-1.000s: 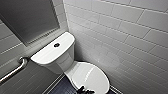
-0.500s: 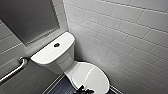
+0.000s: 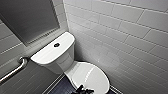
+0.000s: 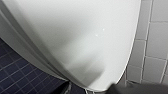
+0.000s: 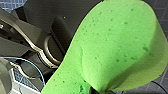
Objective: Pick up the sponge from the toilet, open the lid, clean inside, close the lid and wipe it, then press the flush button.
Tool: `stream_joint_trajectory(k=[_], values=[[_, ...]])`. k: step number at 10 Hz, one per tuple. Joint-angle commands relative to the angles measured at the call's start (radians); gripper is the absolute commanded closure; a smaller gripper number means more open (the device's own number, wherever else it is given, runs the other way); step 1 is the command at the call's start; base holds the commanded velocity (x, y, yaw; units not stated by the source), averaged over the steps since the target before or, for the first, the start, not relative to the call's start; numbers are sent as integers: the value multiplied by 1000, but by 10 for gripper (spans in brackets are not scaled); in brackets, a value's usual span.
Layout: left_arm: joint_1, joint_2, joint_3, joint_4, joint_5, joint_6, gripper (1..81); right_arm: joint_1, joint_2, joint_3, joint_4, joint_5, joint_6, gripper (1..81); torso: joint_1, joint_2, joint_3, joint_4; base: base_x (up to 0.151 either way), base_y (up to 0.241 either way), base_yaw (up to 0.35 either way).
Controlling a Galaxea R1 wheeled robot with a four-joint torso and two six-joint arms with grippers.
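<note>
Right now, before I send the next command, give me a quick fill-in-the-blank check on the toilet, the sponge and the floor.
1. The lid of the toilet is ____.
2. The flush button sits on top of the ____.
3. The sponge is bright ____.
4. The floor tiles are dark ____.
Missing words: closed; tank; green; blue.

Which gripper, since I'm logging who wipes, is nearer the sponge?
Right. The right gripper pinches the sponge, which is creased at the grip. The left gripper hangs close over the rim of the lid, by the tiled wall.
</note>
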Motion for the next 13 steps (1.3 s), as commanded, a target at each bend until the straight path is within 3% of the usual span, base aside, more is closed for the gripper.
stream_joint_trajectory(k=[1,5,13], values=[[-139,34,21,4,-23,11,10,-41,-20,11,-29,-52,2,811,0,0,0,0,0,0,0],[-139,86,-72,7,-23,11,10,-44,-27,14,-28,-52,2,811,0,0,0,0,0,0,0],[-174,29,29,13,-63,0,10,-43,-20,22,-29,-56,2,811,0,0,0,0,0,0,0]])
